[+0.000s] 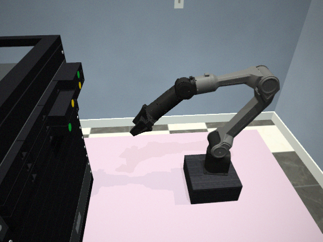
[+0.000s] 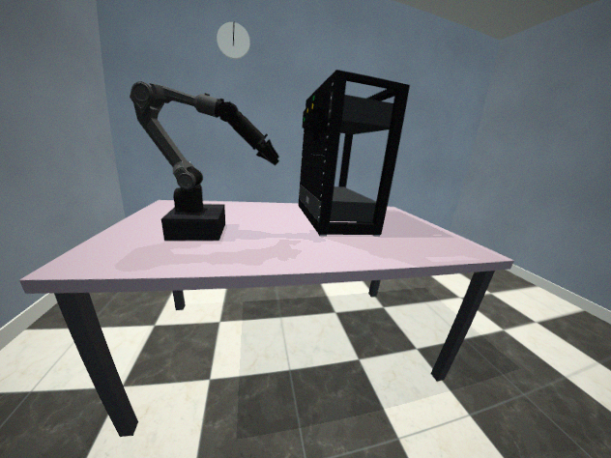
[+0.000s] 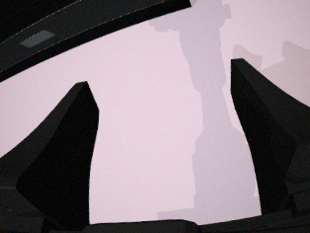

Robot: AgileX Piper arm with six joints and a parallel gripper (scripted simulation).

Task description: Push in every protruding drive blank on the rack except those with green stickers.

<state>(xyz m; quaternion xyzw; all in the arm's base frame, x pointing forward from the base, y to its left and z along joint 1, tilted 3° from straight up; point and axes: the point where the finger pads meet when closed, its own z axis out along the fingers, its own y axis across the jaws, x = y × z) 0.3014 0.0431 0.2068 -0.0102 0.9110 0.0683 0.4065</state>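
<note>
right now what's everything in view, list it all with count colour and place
rack: one, black open frame, on the table, facing the arm
drive blanks: black; at least two stick out near the top of the rack front, exact number hard to tell
stickers: four round dots on the rack front; from the top green, yellow, yellow, green
table: one, pale pink top, dark legs
floor: black and white checker tiles
walls: blue-grey, white skirting
clock: one, pale round, on the far wall
pedestal: one, black block, on the table under the arm
arm: one, grey and black, bent toward the rack
gripper: one, black, open, empty, in the air short of the rack
</note>
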